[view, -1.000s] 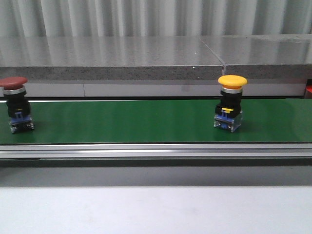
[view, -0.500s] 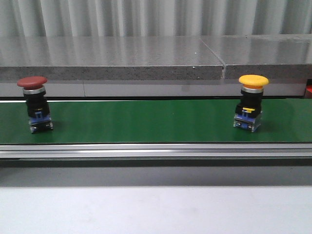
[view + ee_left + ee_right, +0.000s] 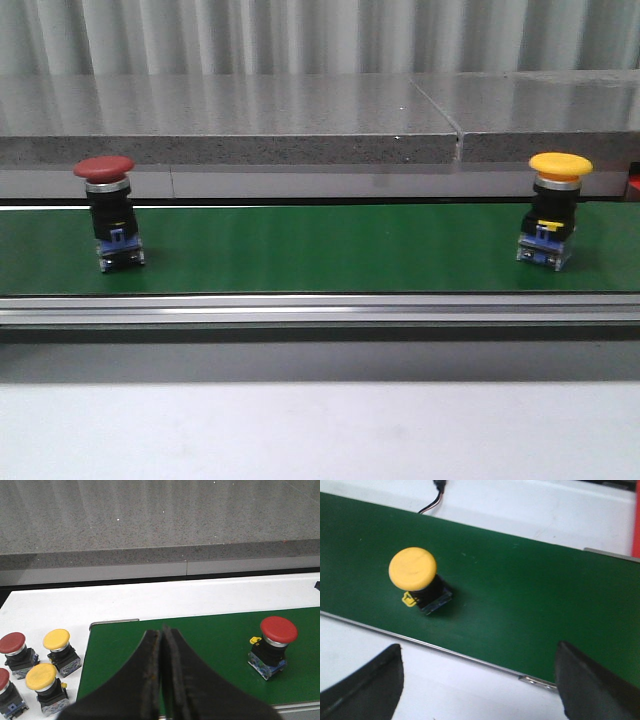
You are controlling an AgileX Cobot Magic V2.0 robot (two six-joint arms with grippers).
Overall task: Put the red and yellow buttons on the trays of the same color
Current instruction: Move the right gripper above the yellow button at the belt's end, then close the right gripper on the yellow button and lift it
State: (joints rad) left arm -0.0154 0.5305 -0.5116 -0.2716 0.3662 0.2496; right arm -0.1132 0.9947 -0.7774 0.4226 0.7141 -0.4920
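The yellow button (image 3: pixel 558 210) is sitting upright on the green belt (image 3: pixel 320 250) at the right of the front view, and the red button (image 3: pixel 108 212) is standing on the same belt at the left, well apart from it. Neither is being held, so the step in hand looks like the wait before a pick.

In the right wrist view the right claw (image 3: pixel 480 680) is hanging wide open, its fingers (image 3: pixel 365 687) framing the lower corners, with the yellow button (image 3: pixel 415 580) at upper left. In the left wrist view the left claw (image 3: pixel 162 680) is pressed closed on nothing, the red button (image 3: pixel 272 645) standing at the right and spare buttons (image 3: pixel 52 662) on the white worktop (image 3: pixel 45 610) at lower left.

Only the edge of a red tray is showing, at the right. Next, I judge, the right claw needs lining up over the yellow button; the left must open first.
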